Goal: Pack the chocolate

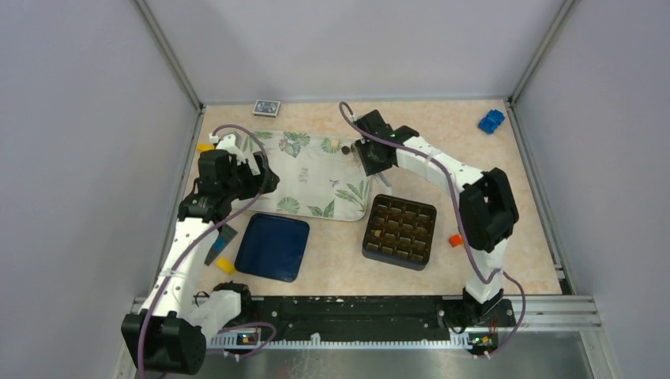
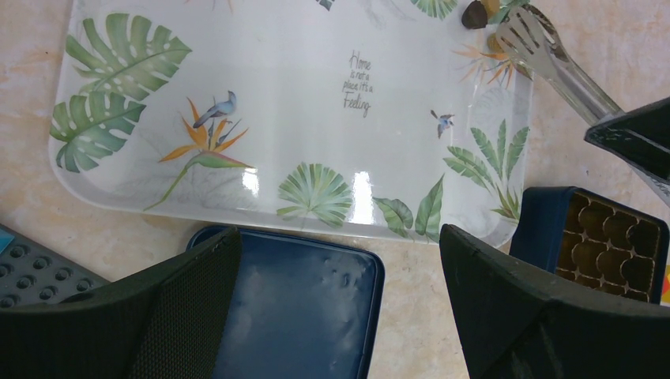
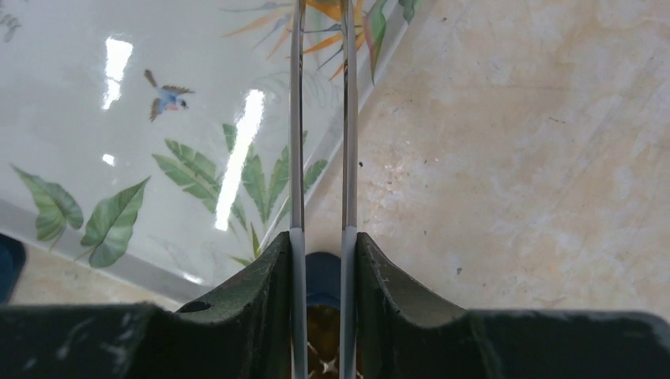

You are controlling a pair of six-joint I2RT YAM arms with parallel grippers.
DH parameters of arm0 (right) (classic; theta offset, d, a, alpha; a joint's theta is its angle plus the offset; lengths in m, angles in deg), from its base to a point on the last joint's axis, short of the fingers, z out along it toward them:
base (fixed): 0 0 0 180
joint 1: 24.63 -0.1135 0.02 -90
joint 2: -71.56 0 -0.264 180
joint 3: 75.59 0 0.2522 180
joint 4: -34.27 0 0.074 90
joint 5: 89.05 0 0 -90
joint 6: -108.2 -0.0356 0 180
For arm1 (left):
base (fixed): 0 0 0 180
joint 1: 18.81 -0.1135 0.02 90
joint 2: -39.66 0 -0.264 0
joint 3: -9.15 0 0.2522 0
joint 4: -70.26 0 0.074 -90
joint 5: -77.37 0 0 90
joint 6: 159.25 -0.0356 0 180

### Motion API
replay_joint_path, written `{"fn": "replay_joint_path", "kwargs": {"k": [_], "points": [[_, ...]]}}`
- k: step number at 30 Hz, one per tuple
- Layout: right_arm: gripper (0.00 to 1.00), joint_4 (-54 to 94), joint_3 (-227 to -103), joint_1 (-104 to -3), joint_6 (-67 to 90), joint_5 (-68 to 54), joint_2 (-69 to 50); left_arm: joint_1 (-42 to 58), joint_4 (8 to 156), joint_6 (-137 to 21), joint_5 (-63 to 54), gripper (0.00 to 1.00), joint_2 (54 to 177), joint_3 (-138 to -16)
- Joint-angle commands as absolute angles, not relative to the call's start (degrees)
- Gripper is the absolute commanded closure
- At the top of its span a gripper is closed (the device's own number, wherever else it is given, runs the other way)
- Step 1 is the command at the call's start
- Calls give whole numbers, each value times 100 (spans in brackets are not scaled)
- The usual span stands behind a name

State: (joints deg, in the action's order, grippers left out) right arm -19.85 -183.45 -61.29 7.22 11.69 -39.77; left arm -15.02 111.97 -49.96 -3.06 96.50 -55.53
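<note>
A few chocolate pieces (image 1: 338,145) lie at the far right corner of the leaf-print tray (image 1: 308,170). The left wrist view shows a dark-brown one (image 2: 474,14) with a tan one beside it. My right gripper (image 1: 371,155) is shut on metal tongs (image 2: 553,67), whose slotted tip rests next to these pieces. In the right wrist view the two tong blades (image 3: 296,142) run between my fingers (image 3: 322,245), their tips out of view. The dark gridded box (image 1: 400,230) holds one piece. My left gripper (image 1: 253,178) is open and empty over the tray's left end (image 2: 340,237).
A dark-blue lid (image 1: 272,246) lies left of the box, and shows below my left jaws (image 2: 300,308). There is a blue toy (image 1: 491,121) far right, an orange block (image 1: 455,240) by the box, a yellow block (image 1: 225,265) and a grey studded plate (image 2: 31,272) at the left.
</note>
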Motion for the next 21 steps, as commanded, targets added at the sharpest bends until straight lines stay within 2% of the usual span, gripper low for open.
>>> {"fn": "replay_joint_path", "kwargs": {"k": [1,12,21], "points": [[88,-2097,-18123,-6110,752,899,-2691,-1521,11033,-5104,-255,1,9602,-5702],[88,-3396,-16540,-6394,828,-151,-236,-1521,10950,-5185,-197,1,9702,-5711],[91,-4268,-16298,-6470,590,-398,590,-1521,10899,-5168,-122,1,9773,-5755]]}}
